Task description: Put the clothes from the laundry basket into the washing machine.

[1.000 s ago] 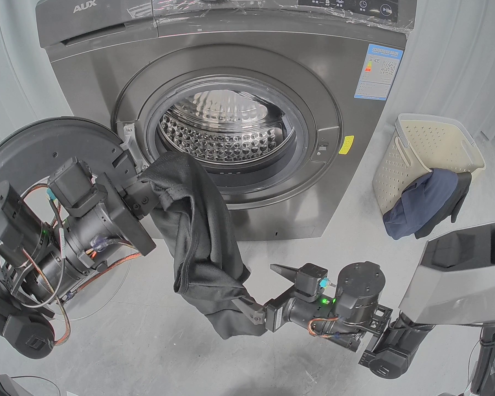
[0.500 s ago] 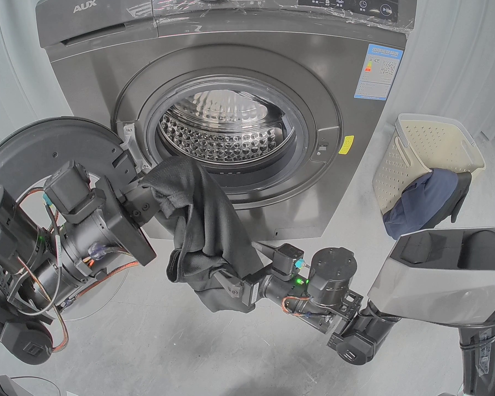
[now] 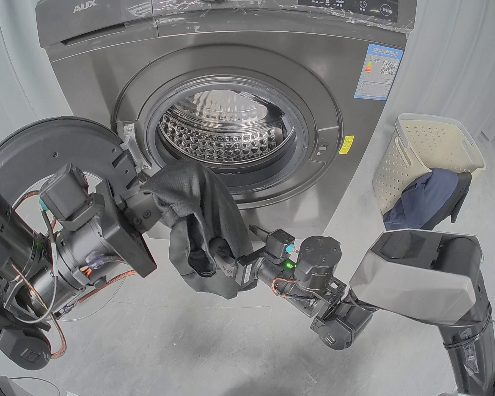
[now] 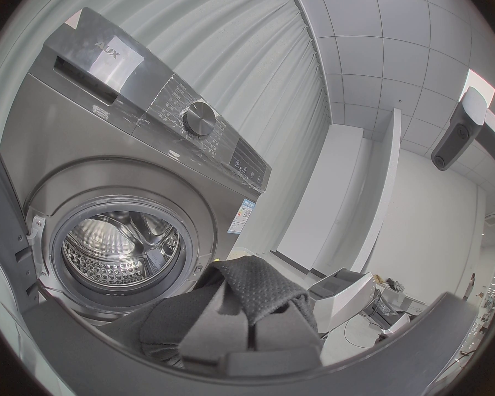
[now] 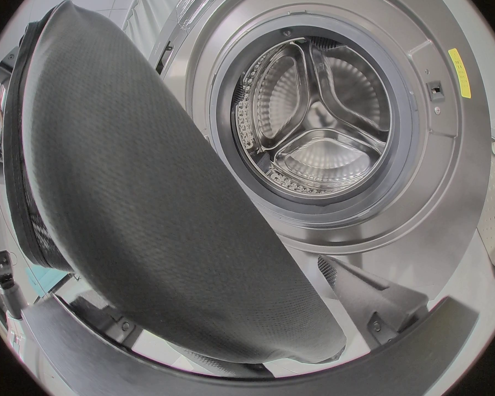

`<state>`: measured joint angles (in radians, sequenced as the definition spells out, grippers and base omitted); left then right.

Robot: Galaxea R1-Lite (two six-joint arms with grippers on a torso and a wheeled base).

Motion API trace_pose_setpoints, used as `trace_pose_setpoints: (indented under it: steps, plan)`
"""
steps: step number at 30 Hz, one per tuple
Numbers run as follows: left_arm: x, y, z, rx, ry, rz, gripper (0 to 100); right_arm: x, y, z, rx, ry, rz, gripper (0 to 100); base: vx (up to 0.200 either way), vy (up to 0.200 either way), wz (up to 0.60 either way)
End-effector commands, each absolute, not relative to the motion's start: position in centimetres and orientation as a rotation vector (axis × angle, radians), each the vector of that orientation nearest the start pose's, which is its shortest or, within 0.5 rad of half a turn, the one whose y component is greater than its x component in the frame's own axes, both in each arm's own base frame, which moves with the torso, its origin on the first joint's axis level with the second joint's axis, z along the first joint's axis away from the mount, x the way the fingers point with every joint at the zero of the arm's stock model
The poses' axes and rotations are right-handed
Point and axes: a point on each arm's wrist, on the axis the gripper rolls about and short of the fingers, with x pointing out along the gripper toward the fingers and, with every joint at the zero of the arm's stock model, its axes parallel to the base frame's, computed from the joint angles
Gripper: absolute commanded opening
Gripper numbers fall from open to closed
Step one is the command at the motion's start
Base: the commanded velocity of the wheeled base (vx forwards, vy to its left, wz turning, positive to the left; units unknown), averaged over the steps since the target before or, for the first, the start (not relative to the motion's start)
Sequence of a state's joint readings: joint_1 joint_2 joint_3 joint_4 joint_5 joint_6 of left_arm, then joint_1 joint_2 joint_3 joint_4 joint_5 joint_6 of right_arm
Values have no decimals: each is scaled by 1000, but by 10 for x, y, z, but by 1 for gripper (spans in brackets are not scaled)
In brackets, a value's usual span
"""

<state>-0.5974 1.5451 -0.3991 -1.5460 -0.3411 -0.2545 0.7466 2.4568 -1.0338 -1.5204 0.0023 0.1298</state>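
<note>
— Looking down from the head: seeing the black garment [image 3: 203,215] bunched clear of the floor at about 7 o'clock of the washing machine [image 3: 335,67] opening, outside the drum [image 3: 225,133]. Noticing the left gripper [image 3: 151,199] taking the upper end at 9 o'clock of the bundle, and the right gripper [image 3: 225,265] sitting buried in the lower folds at 5 o'clock.

— Confirming from the left wrist: fingers [image 4: 214,331] pressing together on a fold of pebbly, mesh-like knit. Not getting that from the head view.

— And the right one?

— Not managing to tell whether open or closed, with dimpled cloth ballooning over it in the right wrist view. Getting the drum's depth there, though: three smooth raised paddles meeting at a shiny embossed back. From the head, just catching the perforated steel wall.

— Seeing the round door [image 3: 44,144] swinging wide at 9 o'clock of the opening. Also spotting, at 4 o'clock of the machine, the cream perforated plastic laundry basket [image 3: 434,138], with a navy garment [image 3: 421,202] and a dark one [image 3: 460,191] draping over its near rim.
</note>
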Motion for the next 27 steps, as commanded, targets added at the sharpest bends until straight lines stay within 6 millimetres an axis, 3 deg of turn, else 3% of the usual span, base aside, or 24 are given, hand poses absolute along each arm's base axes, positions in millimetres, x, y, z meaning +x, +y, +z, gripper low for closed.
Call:
trace_pose_setpoints:
  steps: [1,9,12,17,21,27]
  plan:
    - [182,-133,213,-288,-298,-975,0,323,300,27,159,-39,754,0,0,0,0]
    - [189,-131,210,-285,-286,-942,0,321,292,45,172,-66,744,0,0,0,0]
    - [201,-119,203,-273,-259,-873,0,319,276,61,176,-75,712,0,0,0,0]
    - [217,-106,181,-246,-179,-790,0,314,259,91,202,-122,677,0,0,0,0]
    - [220,-106,160,-225,-94,-778,0,307,251,119,224,-177,669,0,0,0,0]
    - [229,-108,120,-149,53,-754,0,290,243,140,247,-198,684,0,0,0,0]
